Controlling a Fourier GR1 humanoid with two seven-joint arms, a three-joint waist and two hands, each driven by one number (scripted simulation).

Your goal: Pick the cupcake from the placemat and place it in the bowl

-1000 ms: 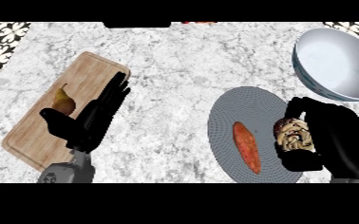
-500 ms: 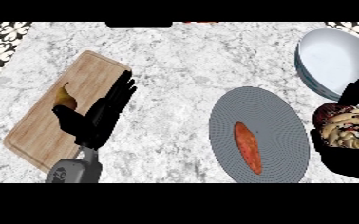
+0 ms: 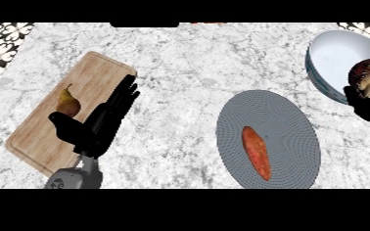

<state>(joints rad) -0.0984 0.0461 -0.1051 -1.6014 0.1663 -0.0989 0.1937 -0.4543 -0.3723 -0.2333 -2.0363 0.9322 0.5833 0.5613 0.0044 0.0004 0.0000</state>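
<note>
Marble counter (image 3: pixel 195 63), everything located off the grey round placemat (image 3: pixel 289 122), which sits right of centre. Only thing on the placemat is an orange elongated food item (image 3: pixel 256 151), on its lower left part, long axis running roughly near-to-far with a slight tilt. Wooden cutting board (image 3: pixel 86 78) is well left of the placemat, set at an angle. Bowl (image 3: pixel 332 54) is just beyond the placemat's far right side, apart from it, pale inside, interior shows nothing in it. Left hand (image 3: pixel 98 125) is left of the placemat, lying over the board's right edge, fingers straight and spread, holding nothing. Pear (image 3: pixel 68 105) is on the board beside that hand's thumb, stem pointing away from the robot. Cupcake (image 3: pixel 362 74) is off the placemat, up at the bowl's right rim, cut by the view's edge; only a brown sliver shows, so can't tell its axis or which way it points. Right hand (image 3: pixel 354 98) is wrapped under and around it, mostly out of view.
</note>
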